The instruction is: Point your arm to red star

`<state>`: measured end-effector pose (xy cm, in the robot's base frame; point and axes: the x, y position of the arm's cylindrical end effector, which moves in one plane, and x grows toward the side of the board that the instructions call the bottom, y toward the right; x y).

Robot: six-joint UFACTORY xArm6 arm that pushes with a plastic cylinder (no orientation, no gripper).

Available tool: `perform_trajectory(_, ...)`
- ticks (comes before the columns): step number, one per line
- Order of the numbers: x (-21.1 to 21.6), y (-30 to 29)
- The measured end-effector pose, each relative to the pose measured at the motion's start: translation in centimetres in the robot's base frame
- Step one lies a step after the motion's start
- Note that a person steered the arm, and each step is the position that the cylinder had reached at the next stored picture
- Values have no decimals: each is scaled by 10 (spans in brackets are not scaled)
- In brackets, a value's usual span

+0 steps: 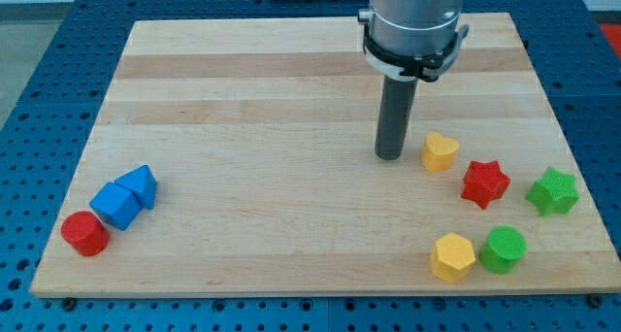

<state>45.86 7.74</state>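
Note:
The red star (484, 183) lies on the wooden board (291, 99) at the view's right. My tip (390, 156) rests on the board to the left of it and slightly higher in the view. A yellow heart (440, 151) sits between my tip and the red star, close to the right of my tip but apart from it.
A green star (553, 191) lies right of the red star. A yellow hexagon (453, 256) and a green cylinder (504, 249) sit below it. At the lower left are a blue triangle (140, 184), a blue cube (116, 206) and a red cylinder (85, 234).

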Motion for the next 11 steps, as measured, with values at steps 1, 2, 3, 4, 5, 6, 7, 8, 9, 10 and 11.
perform_trajectory(1,0,0)
perform_trajectory(2,0,0)
perform_trajectory(3,1,0)
perform_trajectory(4,34,10)
perform_trajectory(5,35,10)
perform_trajectory(6,37,10)
perform_trajectory(7,73,13)
perform_trajectory(8,74,13)
perform_trajectory(9,93,48)
perform_trajectory(10,93,54)
perform_trajectory(11,92,64)
